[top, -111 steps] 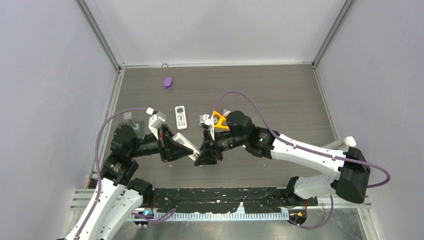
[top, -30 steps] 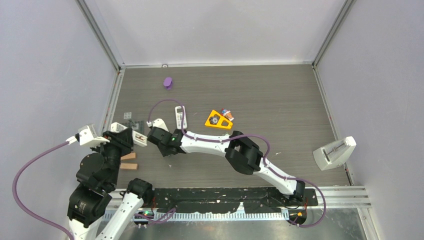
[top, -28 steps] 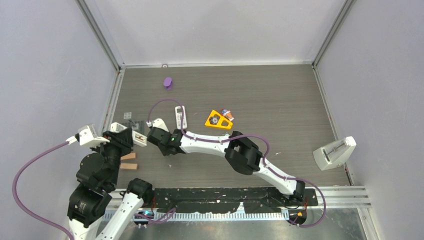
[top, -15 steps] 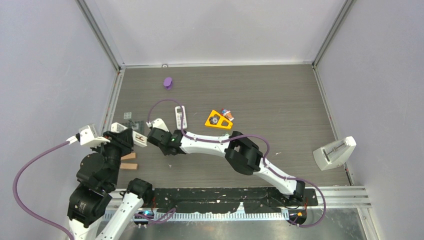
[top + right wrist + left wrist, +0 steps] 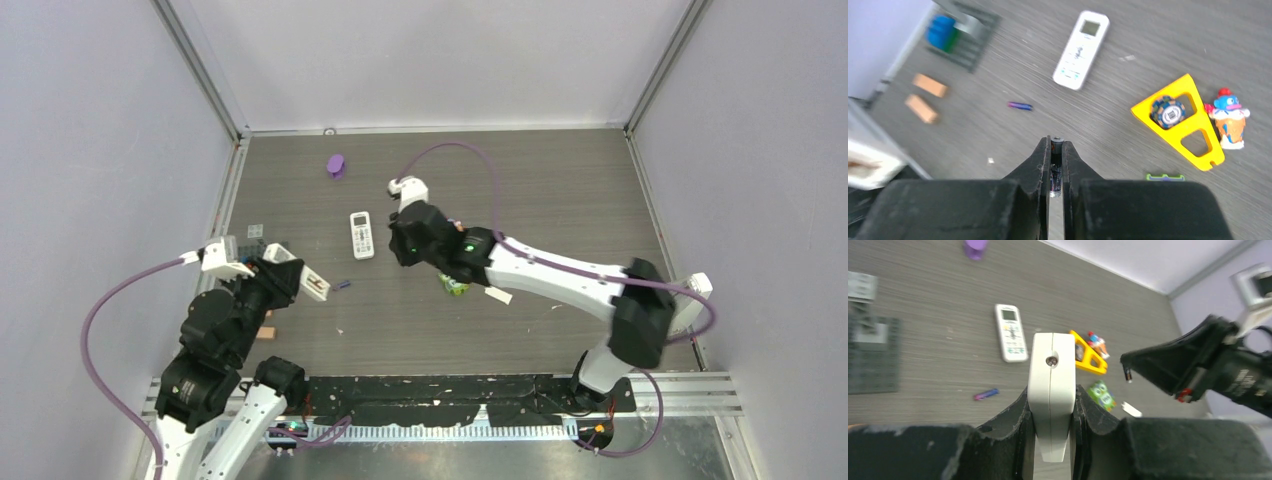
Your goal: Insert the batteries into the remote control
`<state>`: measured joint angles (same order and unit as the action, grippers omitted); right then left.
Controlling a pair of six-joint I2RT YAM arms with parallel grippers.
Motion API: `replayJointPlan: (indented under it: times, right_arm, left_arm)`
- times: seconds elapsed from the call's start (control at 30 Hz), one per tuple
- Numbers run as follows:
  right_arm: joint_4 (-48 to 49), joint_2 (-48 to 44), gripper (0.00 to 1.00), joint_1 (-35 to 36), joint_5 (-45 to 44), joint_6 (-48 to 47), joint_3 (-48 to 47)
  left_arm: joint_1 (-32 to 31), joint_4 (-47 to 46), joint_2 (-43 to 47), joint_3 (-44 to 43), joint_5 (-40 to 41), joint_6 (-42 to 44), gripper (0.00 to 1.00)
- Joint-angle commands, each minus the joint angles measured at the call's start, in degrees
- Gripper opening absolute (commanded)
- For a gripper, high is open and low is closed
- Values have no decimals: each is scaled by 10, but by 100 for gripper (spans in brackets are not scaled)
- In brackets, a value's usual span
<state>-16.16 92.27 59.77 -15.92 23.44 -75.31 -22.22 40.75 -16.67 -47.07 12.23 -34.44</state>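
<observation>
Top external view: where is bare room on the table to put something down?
Bare: the far right of the table, between the right arm and the right wall; also the near middle, between the purple battery and the green toy. Crowded: around the remote control and at the left edge by the grey baseplate.

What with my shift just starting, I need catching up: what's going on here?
The right tool is shut on a dark battery and holds it clear of the table. The left tool grips a white remote with its battery bay open, also off the surface. Another remote lies face up between the arms with neither tool on it, and a purple battery lies loose near it.
</observation>
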Motion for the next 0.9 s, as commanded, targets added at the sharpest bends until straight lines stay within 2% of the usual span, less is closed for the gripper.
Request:
replayJointPlan:
  times: [0.0, 0.17, 0.27, 0.47, 0.6, 0.87]
  right_arm:
    - [117, -129, 5, 17, 62, -24, 75]
    - [207, -229, 5, 52, 91, -27, 141]
    - [224, -246, 5, 67, 108, -37, 154]
    - [268, -266, 5, 78, 145, -71, 183]
    - [262, -264, 5, 81, 193, -94, 186]
    - [281, -289, 5, 82, 183, -117, 209]
  left_arm:
    - [0, -109, -15, 31, -118, -57, 0]
    - [0, -225, -59, 79, -257, -147, 0]
    - [0, -345, -71, 122, -313, -189, 0]
    - [0, -488, -104, 162, -400, -245, 0]
    - [0, -547, -111, 178, -421, -279, 0]
    - [0, -655, -130, 194, -467, -330, 0]
